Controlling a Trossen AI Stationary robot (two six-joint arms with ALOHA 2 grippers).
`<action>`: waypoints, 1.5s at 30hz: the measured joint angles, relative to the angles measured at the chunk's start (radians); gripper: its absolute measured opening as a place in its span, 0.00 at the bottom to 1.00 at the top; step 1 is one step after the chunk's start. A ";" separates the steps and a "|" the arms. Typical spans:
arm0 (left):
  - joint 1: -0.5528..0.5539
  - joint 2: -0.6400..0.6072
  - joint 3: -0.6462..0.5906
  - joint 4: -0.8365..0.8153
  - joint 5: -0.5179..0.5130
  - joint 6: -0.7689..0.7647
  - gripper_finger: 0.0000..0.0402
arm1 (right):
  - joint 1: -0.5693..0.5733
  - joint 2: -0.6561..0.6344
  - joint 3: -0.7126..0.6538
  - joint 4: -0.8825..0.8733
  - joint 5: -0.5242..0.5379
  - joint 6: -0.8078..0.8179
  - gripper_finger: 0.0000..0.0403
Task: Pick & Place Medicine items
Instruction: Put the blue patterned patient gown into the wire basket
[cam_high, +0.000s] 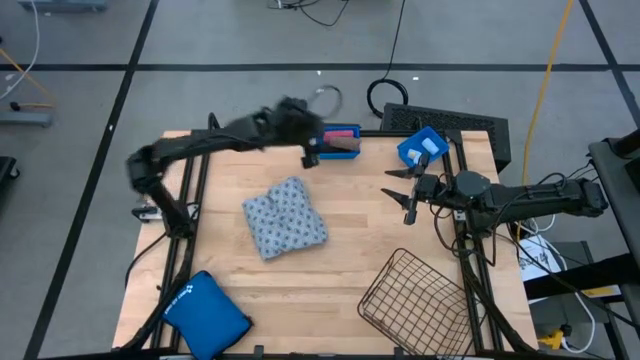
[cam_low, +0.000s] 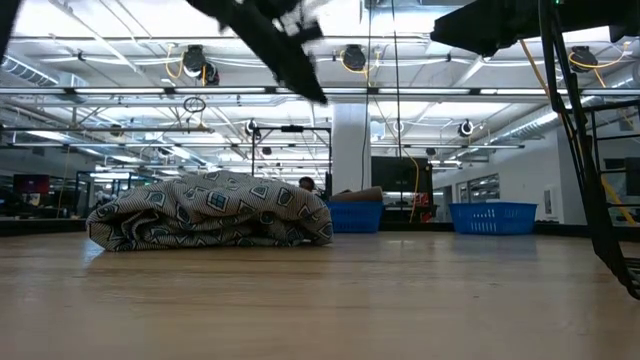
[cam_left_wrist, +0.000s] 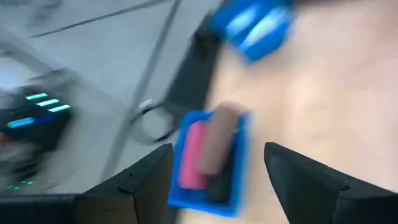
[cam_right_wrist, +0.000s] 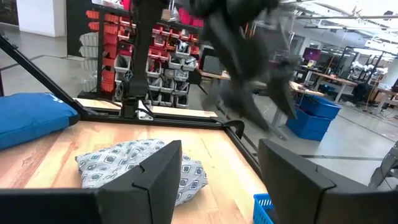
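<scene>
- Wooden table (cam_high: 350, 240): patterned soft pack (cam_high: 286, 217) at centre;
- Left gripper (cam_high: 312, 150): fingers apart, above blue tray (cam_left_wrist: 208, 163) of oblong containers (cam_left_wrist: 205, 152);
- Right gripper (cam_high: 402, 192): fingers apart, empty.

Left tool (cam_high: 312, 150) open, raised, far edge; right tool (cam_high: 404, 190) open, mid-right.

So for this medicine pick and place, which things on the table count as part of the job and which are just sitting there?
Part of the job:
- pink container
- brown container
- patterned soft pack
- left gripper, open over the containers' blue tray

Just lying about:
- plain blue pouch
- wire basket
- second blue tray
</scene>
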 joint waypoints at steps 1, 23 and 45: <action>0.012 -0.048 -0.006 -0.032 0.079 -0.033 0.65 | 0.000 0.000 0.000 0.000 0.000 0.000 0.50; -0.285 -0.895 -1.002 0.279 -0.035 -0.784 0.57 | 0.000 0.089 0.001 0.035 -0.004 0.059 0.50; -0.794 -0.783 -1.215 0.126 -0.363 -1.463 0.57 | -0.136 1.073 0.615 -0.262 -0.303 0.263 0.50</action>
